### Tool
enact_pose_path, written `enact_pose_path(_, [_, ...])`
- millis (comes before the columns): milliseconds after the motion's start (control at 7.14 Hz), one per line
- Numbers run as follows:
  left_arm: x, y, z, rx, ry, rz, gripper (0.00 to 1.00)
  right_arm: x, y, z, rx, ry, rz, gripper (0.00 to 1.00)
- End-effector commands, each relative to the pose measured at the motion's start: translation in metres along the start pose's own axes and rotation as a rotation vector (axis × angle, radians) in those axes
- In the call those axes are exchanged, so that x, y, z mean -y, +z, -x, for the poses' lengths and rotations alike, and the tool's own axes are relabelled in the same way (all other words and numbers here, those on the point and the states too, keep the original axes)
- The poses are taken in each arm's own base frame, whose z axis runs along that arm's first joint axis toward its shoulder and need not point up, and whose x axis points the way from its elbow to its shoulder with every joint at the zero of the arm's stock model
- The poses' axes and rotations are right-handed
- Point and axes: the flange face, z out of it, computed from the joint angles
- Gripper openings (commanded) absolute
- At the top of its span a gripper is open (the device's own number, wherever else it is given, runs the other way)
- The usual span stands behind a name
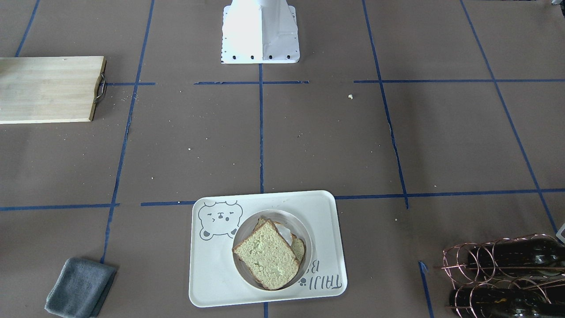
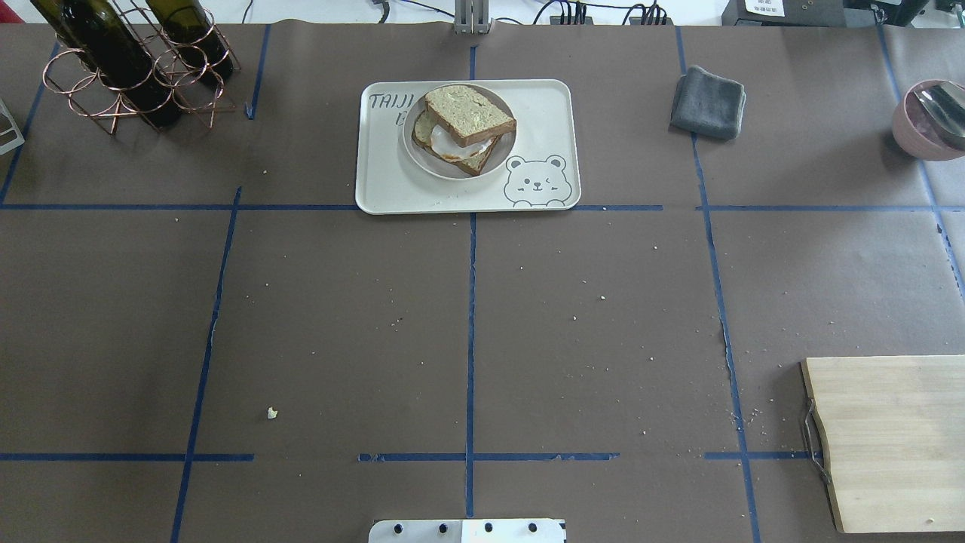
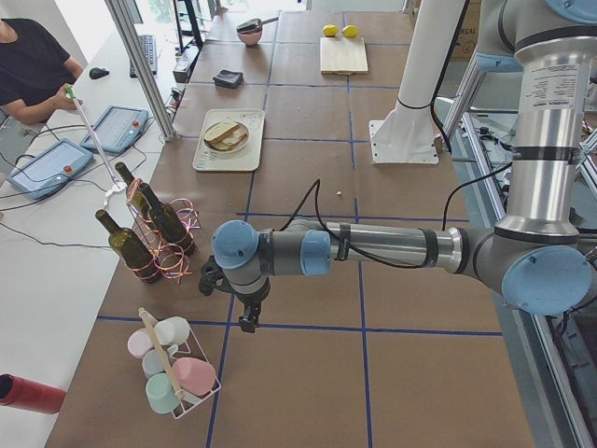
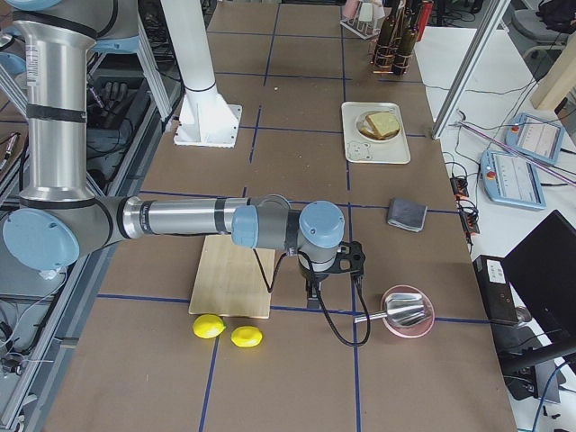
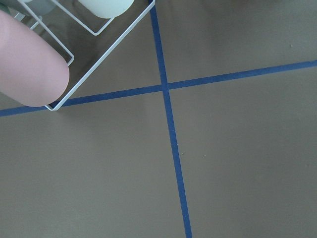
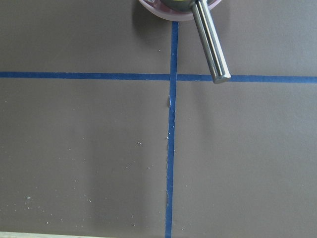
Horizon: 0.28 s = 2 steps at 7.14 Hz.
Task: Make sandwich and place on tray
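Observation:
The sandwich (image 1: 269,254), two brown-crusted bread slices with white egg between, lies on a small round plate (image 1: 305,236) on the cream bear-face tray (image 1: 212,274). In the overhead view the sandwich (image 2: 464,124) and the tray (image 2: 543,113) are at the far centre of the table. My left gripper (image 3: 247,322) hangs over the table's left end, far from the tray (image 3: 229,159). My right gripper (image 4: 311,301) hangs near the cutting board, far from the tray (image 4: 373,144). Both grippers show only in the side views, so I cannot tell whether they are open or shut.
A wooden cutting board (image 2: 889,437) lies at the near right and a grey cloth (image 2: 709,102) right of the tray. A wine-bottle rack (image 2: 128,60) stands far left. A pink bowl with a metal utensil (image 2: 931,121) is far right. Two lemons (image 4: 209,326) lie by the board. A cup rack (image 3: 173,369) is near my left gripper.

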Motion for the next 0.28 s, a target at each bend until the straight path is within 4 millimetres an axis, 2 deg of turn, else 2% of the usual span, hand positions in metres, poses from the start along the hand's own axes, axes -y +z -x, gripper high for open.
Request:
enact_pose_path(0, [0.0000, -0.0004, -0.0005, 0.000, -0.001, -0.001, 1.00, 0.0002, -0.0010, 0.0011, 0.001, -0.001, -0.002, 1.00])
enact_pose_path(140, [0.0000, -0.0004, -0.0005, 0.000, 0.001, -0.001, 1.00, 0.0010, -0.0020, 0.0021, 0.001, -0.003, -0.004, 1.00])
